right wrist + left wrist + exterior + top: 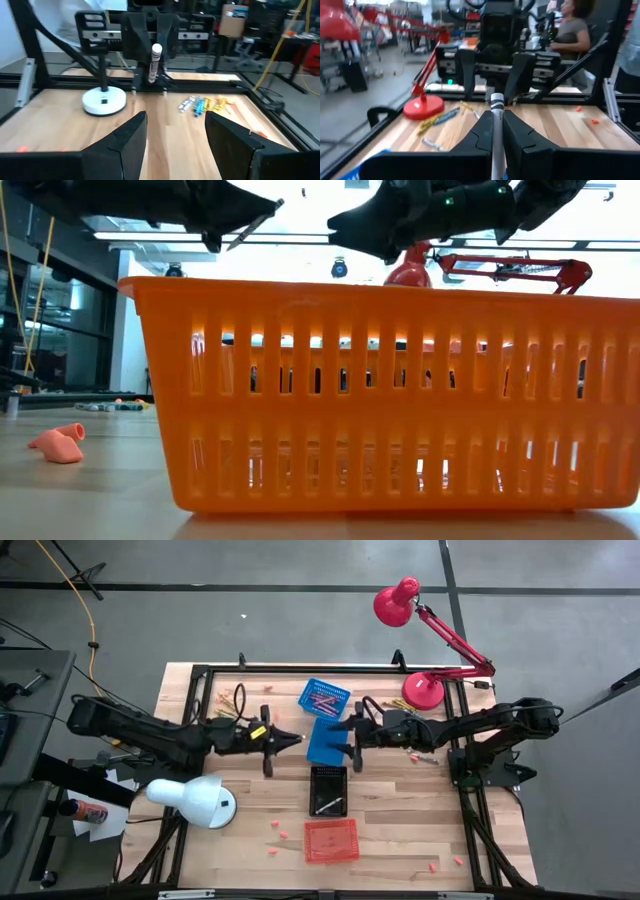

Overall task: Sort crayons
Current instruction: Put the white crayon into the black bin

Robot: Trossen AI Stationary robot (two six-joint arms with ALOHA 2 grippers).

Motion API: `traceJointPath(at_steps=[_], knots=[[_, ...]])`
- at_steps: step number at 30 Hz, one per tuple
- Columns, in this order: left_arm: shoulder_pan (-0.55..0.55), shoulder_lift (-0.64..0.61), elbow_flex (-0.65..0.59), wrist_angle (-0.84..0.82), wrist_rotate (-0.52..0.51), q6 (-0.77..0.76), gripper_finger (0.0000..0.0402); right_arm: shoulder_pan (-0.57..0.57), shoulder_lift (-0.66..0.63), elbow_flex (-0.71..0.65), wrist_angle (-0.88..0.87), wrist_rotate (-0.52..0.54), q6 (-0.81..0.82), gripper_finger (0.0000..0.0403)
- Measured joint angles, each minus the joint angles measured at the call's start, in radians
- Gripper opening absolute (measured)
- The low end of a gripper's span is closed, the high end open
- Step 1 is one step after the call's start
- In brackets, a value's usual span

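High view: left gripper [297,741] and right gripper [340,736] face each other above the solid blue basket [323,745]; black basket [328,790] just beside it.
Low view: orange basket [380,395] fills the frame.
Left wrist view: fingers [520,135] pinch a grey crayon [496,125], black-banded tip.
Right wrist view: right gripper's jaws spread, empty; loose crayons [202,104] lie on the table [165,130].
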Motion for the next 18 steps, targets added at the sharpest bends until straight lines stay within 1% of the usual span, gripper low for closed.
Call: traceJointPath(at_steps=[4,14,18], knots=[[-0.022,0.0,-0.001,0.0,-0.021,0.005,0.0005,0.0,0.0,0.0,0.012,-0.013,-0.003,0.0197],[-0.022,0.0,-0.001,0.006,-0.026,0.01,0.0005,0.0,0.0,0.0,0.011,-0.013,0.01,0.0197],[-0.022,0.0,-0.001,0.052,-0.021,0.038,0.0005,0.0,0.0,0.0,0.01,-0.013,-0.01,0.0197]])
